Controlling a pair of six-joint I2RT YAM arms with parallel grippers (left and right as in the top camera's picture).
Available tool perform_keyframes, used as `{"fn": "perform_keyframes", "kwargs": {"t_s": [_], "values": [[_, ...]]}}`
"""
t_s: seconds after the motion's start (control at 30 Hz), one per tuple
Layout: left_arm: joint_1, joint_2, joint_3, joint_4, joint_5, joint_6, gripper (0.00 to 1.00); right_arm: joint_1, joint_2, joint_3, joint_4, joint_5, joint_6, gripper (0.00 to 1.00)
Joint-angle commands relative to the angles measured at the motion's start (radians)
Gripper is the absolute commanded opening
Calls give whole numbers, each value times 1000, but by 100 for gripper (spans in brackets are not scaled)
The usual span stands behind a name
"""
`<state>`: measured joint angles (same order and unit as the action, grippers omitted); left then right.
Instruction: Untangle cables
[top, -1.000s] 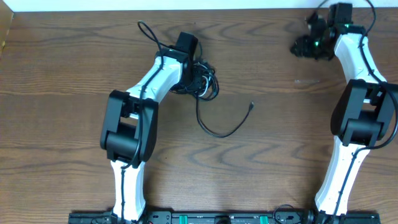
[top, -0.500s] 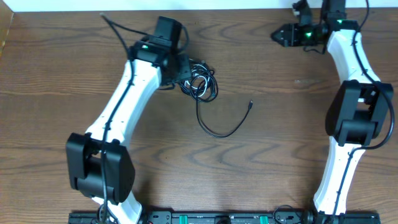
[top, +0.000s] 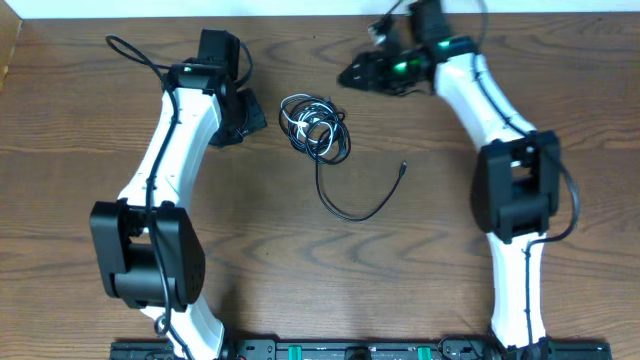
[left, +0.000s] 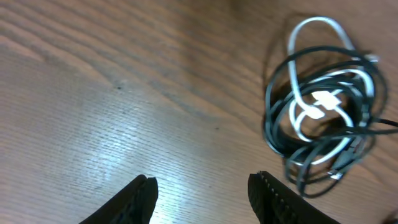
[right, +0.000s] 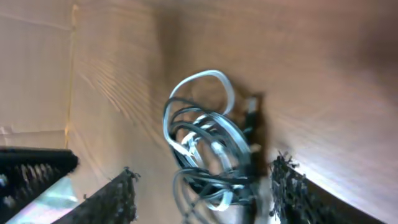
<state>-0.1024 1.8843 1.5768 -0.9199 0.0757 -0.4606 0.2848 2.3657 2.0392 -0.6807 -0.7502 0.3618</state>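
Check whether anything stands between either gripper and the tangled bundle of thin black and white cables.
Nothing visible does. Only bare brown wooden table separates the tangled bundle of thin black and white cables from the open left gripper and the open right gripper.

The overhead camera looks straight down on the whole table (top: 420, 240), with the arm bases at 6 o'clock. The left wrist camera skims low and close over the wood, the cables (left: 321, 99) at its 2 o'clock. The right wrist camera, close and blurred, centres them. All three views share that tangle.
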Motion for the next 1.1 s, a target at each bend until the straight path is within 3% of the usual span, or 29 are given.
{"fn": "perform_keyframes", "kwargs": {"t_s": [0.0, 0.2, 0.43, 1.07], "values": [[2, 22, -10, -7, -39, -8, 56, 61, 3, 6, 0, 149, 176, 68], [1, 23, -10, -8, -39, -8, 58, 131, 4, 6, -10, 255, 301, 65], [1, 23, -11, -17, -39, -9, 58, 156, 4, -23, -11, 311, 446, 53], [0, 23, -11, -23, -35, -9, 58, 153, 4, -27, -129, 326, 514, 59]]}}
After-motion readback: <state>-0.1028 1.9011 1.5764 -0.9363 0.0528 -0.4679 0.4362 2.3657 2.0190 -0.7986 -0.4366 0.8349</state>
